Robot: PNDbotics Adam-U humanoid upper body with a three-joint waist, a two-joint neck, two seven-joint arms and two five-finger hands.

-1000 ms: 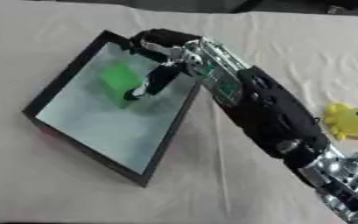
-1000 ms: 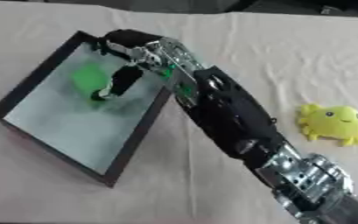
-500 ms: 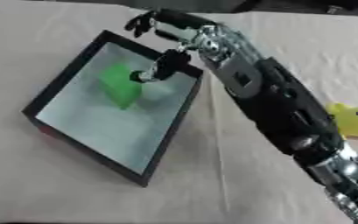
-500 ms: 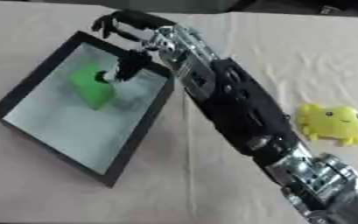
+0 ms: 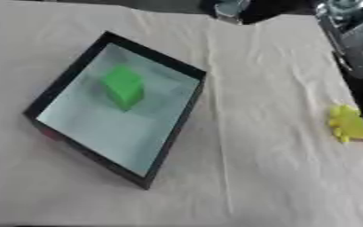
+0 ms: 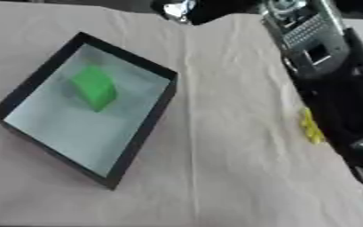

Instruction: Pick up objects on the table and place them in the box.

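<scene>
A black-walled box (image 5: 177,116) with a pale floor sits askew on the cloth-covered counter (image 5: 262,146). Inside it lies a green block (image 5: 124,87), in the half of the box farther from the robot, resting on the floor and clear of the walls.

Well to the right of the box, a yellow toy (image 5: 350,124) lies on the cloth; in the right eye view the robot's right arm (image 6: 336,84) covers most of it, leaving only a thin yellow strip.

That arm runs from the lower right edge up toward the far edge of the counter, beyond the box's far corner. A blurred silver and black part shows at the top edge there; whether it is the right hand, and whether its fingers are spread or curled, cannot be told. The left hand appears in neither view.
</scene>
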